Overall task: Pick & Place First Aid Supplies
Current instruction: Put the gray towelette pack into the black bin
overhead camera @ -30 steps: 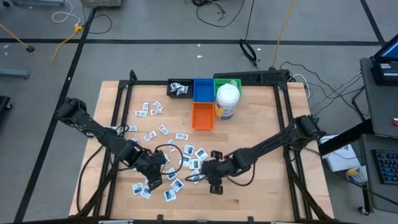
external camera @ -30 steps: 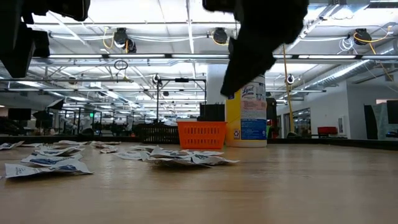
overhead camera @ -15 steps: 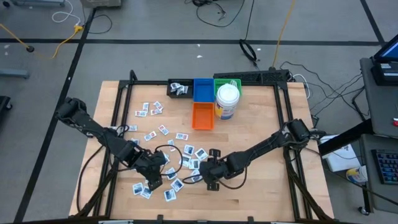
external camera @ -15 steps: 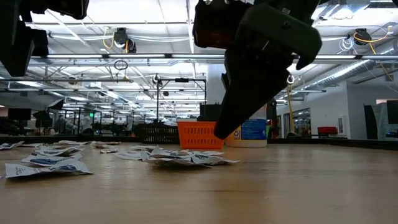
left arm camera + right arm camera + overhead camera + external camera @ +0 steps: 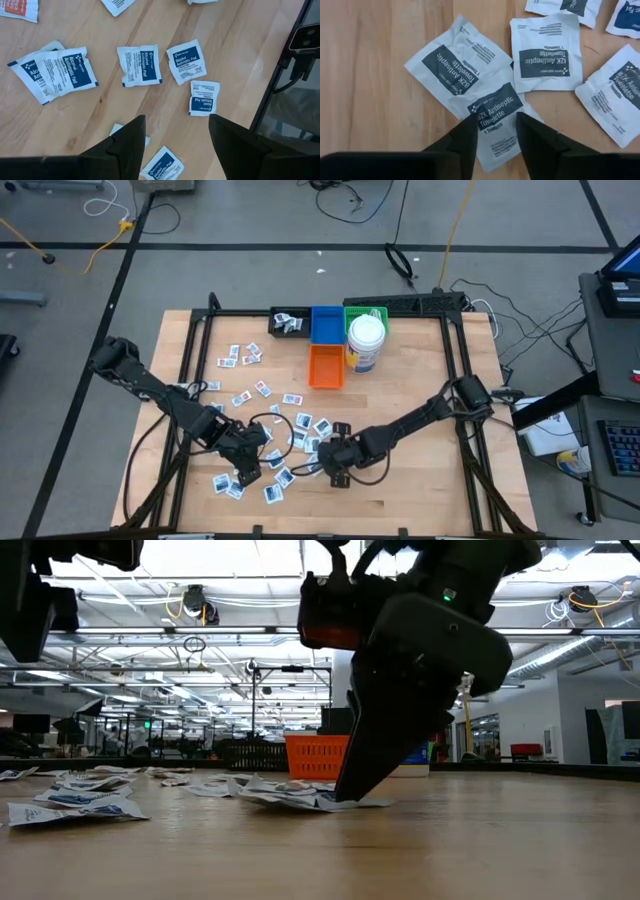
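Two hands low over the scattered packets on the wooden counter (image 5: 420, 470).

On the left, the left hand (image 5: 247, 473) hovers with its fingers apart and nothing between them, above flat white square packets (image 5: 141, 65) printed in dark blue, lying loose on the wood. Right of it, the right hand (image 5: 318, 471) tips down onto an overlapping cluster of antiseptic towelette packets (image 5: 492, 115), its fingertips (image 5: 470, 131) set narrowly either side of the top one, touching it; a firm grip I cannot tell.
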`<action>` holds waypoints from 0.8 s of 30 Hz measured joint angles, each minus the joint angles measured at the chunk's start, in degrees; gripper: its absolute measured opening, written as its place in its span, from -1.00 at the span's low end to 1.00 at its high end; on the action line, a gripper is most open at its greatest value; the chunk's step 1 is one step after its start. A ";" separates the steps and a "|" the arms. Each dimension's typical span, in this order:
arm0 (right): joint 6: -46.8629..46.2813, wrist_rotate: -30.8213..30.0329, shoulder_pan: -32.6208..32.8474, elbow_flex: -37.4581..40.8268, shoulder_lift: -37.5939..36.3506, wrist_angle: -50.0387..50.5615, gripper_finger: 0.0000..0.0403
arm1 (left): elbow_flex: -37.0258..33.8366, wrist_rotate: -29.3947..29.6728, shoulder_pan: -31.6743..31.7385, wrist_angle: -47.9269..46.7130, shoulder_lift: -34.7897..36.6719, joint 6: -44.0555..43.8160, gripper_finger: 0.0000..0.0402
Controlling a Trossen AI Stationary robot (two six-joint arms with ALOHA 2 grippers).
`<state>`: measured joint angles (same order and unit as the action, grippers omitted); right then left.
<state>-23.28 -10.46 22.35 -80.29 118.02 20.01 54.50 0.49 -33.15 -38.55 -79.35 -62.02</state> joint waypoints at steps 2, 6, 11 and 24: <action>-0.03 0.27 -0.15 -0.02 -0.02 0.11 -0.53 | 0.00 -0.26 0.00 0.10 -0.02 0.29 0.11; 0.02 1.83 -0.14 -0.02 -0.06 0.15 -0.90 | 0.00 -0.32 0.07 0.16 -0.02 0.37 0.11; 0.21 4.17 -0.22 -0.02 -0.09 0.10 -0.98 | 0.00 -0.31 0.07 0.21 -0.02 0.35 0.11; 3.60 -1.64 1.39 0.11 -12.11 1.84 -1.00 | 0.00 0.04 2.28 5.42 -0.02 0.59 0.11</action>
<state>-19.68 -12.10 23.73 -80.18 105.90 21.85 54.50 0.53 -30.87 -33.14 -79.37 -61.43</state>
